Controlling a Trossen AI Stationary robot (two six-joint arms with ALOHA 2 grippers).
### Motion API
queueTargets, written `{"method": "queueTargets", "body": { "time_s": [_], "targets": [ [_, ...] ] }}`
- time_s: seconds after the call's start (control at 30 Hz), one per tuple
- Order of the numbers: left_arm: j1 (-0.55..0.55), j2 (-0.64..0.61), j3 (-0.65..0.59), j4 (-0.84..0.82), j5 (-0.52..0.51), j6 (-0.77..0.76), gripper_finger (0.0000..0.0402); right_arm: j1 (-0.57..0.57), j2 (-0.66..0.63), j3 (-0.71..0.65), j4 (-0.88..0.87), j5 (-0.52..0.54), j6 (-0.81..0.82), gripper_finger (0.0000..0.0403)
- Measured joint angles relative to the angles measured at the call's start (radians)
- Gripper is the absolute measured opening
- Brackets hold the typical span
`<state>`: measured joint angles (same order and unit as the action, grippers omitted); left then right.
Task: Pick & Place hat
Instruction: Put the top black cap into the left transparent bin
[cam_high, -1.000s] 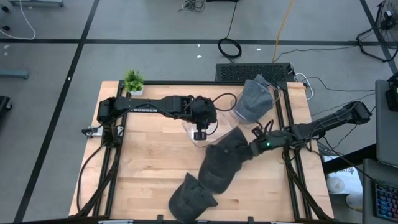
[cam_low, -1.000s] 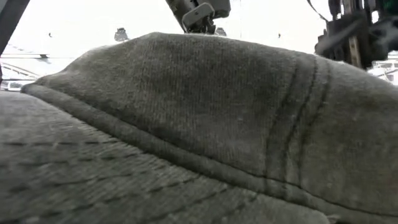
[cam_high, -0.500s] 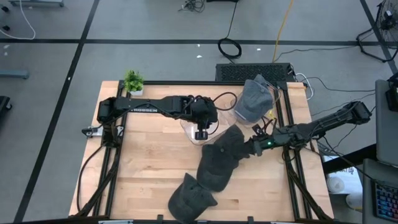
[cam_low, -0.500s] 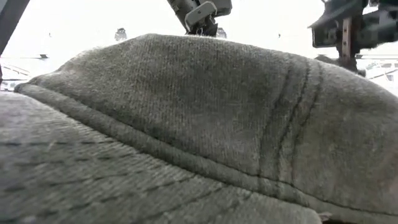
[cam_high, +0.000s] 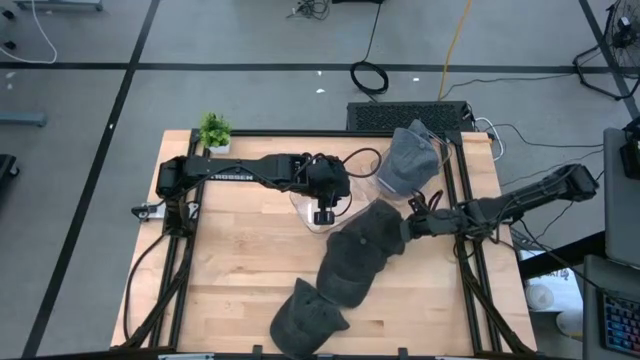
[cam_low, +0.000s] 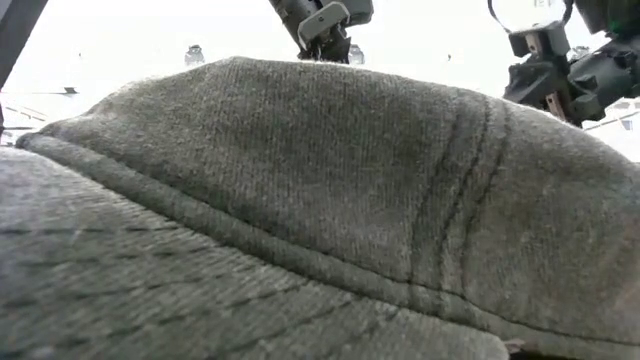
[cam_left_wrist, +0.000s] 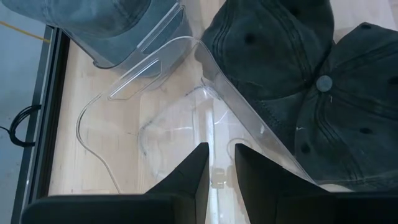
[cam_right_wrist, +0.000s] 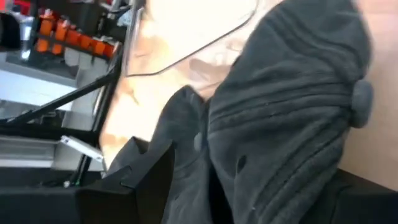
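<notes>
My right gripper (cam_high: 408, 228) is partly open at the far right edge of a dark hat (cam_high: 358, 255), which lies mid-table on the wooden table (cam_high: 240, 280), overlapping another dark hat (cam_high: 305, 320) at the near edge. My left gripper (cam_high: 322, 214), fingers (cam_left_wrist: 186, 180) set narrowly apart, hangs over a clear plastic stand (cam_left_wrist: 168, 112). A grey hat (cam_high: 408, 160) sits far right, a small plant (cam_high: 213, 131) far left.
</notes>
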<state>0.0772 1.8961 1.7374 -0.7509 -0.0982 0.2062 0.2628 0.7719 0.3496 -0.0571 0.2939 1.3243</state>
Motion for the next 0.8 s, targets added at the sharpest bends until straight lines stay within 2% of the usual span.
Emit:
{"method": "queueTargets", "body": {
  "time_s": [0.2, 0.3, 0.5, 0.63, 0.73, 0.8],
  "targets": [
    [0.000, 0.000, 0.000, 0.002, 0.000, 0.000, 0.0088, -0.080, 0.000, 0.000, -0.133, -0.054, 0.000, 0.0247],
    [0.000, 0.000, 0.000, 0.002, 0.000, -0.002, 0.0088, -0.126, 0.000, -0.026, -0.104, -0.114, -0.001, 0.0247],
    [0.000, 0.000, 0.000, 0.002, 0.000, -0.003, 0.0088, -0.201, 0.000, -0.168, 0.141, -0.217, 0.000, 0.0247],
    [0.000, 0.000, 0.000, 0.005, 0.000, -0.005, 0.0088, -0.244, 0.000, -0.259, 0.384, -0.293, -0.001, 0.0247],
    [0.000, 0.000, 0.000, 0.006, 0.000, -0.005, 0.0088, -0.263, 0.000, -0.288, 0.564, -0.373, -0.001, 0.0247],
    [0.000, 0.000, 0.000, 0.007, 0.000, -0.005, 0.0088, -0.269, -0.002, -0.289, 0.608, -0.448, -0.001, 0.0247]
  ]
}}
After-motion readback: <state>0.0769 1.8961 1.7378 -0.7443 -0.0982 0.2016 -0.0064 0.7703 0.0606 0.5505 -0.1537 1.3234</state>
